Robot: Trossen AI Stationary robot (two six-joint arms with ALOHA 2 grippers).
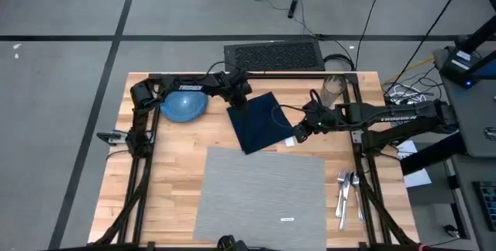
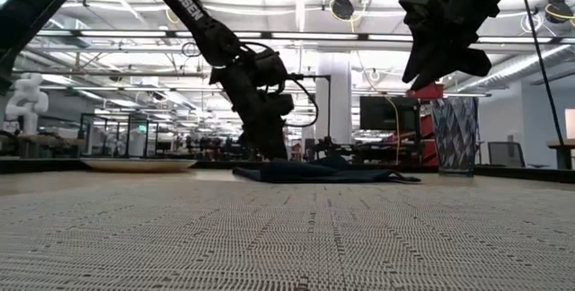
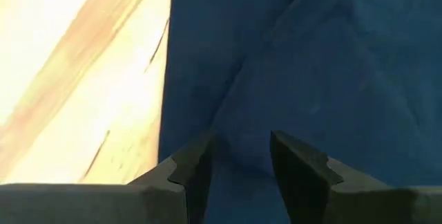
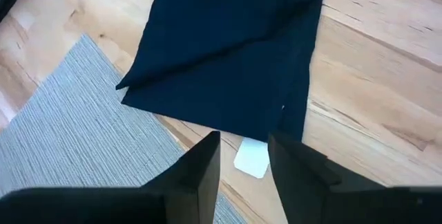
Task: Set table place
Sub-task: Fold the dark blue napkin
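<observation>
Between the left gripper's point(image 3: 239, 156) narrowly parted fingers, navy napkin point(image 1: 262, 121) is seen, ungripped. "TROSSEN" is printed on both arms. Right gripper point(image 4: 243, 156) is narrowly parted, empty, above napkin's edge; grey placemat point(image 1: 263, 197) lies just beside.

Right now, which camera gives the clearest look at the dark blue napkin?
The high view: the napkin shows whole, lying on the table above the placemat. The right wrist view shows most of it, folded, beyond the right tool. The left wrist view shows only close-up cloth; the low view, a flat edge-on strip.
</observation>
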